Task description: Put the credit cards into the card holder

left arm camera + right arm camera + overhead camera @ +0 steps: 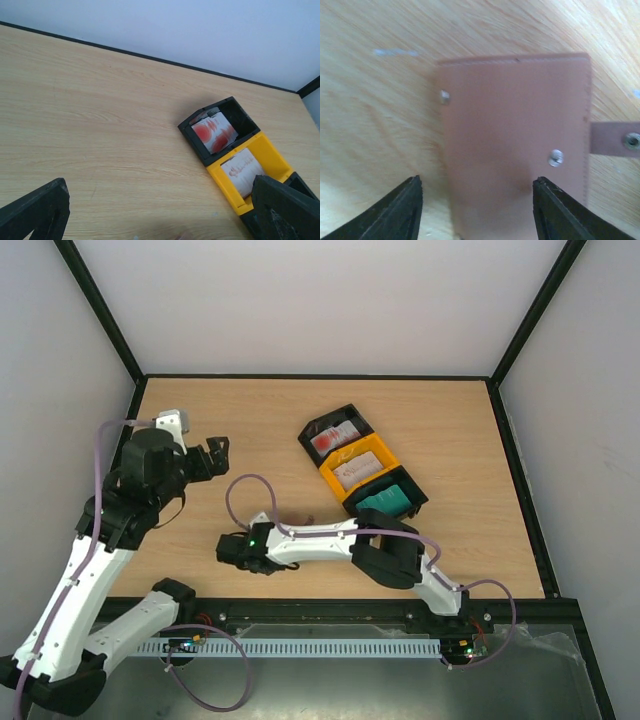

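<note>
Top view: left arm folded up at the left side, elbow high. The left pincer [215, 455] points right over the light wooden surface [200, 410] — jaws wide, nothing in them. The right arm is stretched low and leftward along the near edge, with the right pincer [232, 548] down close to the surface; can't read its jaws from here.
Trays: 3, in a touching diagonal row right of centre: far black plastic tray [345, 410], orange plastic tray [385, 452] in the middle, near black plastic tray [415, 497].
Cards: 3, one per tray, in the same order: red-and-white plastic card [335, 438], white plastic card with red marks [358, 470], teal plastic card [383, 501].

Left wrist: both fingertips [35, 210] sit at the bottom corners, far apart, with bare surface between them. The far black and orange trays are ahead to the right, one card each. The third tray is mostly hidden behind the right fingertip.

Right wrist: pincer aimed straight down, jaws partly apart, gripping nothing. 1 flat brown leather card holder [515, 125] lies closed on the surface directly below, with a strap tab sticking out right and 2 metal studs on its face. One fingertip overlaps its lower edge in view and the other sits just off its left edge. The frame is blurred, so can't tell if there's contact.
</note>
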You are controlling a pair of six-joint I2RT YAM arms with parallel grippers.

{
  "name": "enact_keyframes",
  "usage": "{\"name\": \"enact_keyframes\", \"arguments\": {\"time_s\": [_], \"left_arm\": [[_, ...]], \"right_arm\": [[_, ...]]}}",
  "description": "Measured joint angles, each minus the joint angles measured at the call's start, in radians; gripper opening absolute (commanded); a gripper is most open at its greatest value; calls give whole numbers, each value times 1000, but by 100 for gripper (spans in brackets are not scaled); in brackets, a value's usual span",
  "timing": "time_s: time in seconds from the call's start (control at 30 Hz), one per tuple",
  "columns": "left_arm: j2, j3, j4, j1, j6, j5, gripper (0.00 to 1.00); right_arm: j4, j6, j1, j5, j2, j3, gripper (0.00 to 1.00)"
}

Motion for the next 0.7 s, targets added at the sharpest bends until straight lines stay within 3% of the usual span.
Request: {"name": "enact_keyframes", "arguments": {"time_s": [0.2,0.3,0.53,0.7], "left_arm": [[32,-1,3,3,18,-5,100],[42,-35,40,10,-20,4,100],[27,-202,119,13,-182,114,99],[-9,-343,164,13,-320,231,98]], "right_arm": [[148,-19,-16,-116,-82,-18,65],[328,1,-71,-177,-329,-154,65],[457,27,-310,-199,-717,-448,67],[453,1,-432,-300,-771,-543,65]]}}
